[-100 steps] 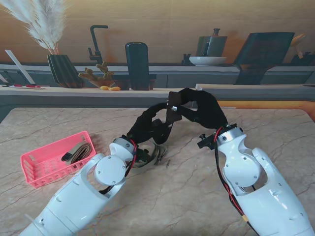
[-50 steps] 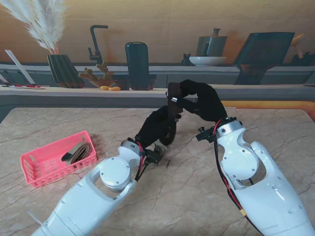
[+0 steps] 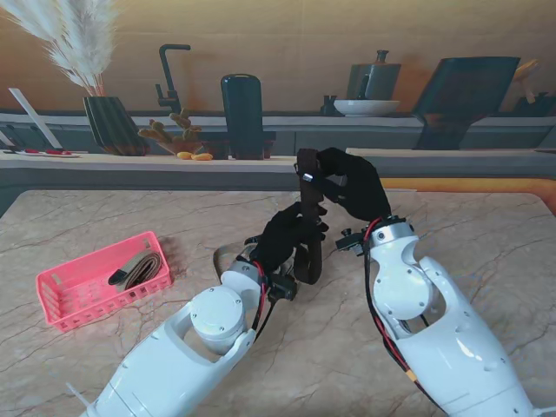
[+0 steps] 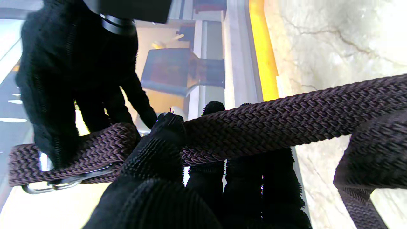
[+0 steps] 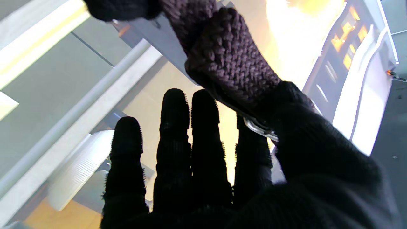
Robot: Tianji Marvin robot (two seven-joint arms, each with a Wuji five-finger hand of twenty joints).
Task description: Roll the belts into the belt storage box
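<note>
Both hands' fingers (image 4: 165, 140) pinch the belt (image 4: 270, 124) (held aloft).

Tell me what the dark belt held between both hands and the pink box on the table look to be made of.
Dark brown belt: braided woven fabric, matte; herringbone weave visible, with a shiny metal buckle. Pink storage box: likely moulded plastic, slotted lattice walls.

Marble table (image 3: 486, 230) before me, grey counter (image 3: 104, 161) behind, black faucet (image 3: 168, 76), pampas grass (image 3: 74, 39), warm wall light
</note>
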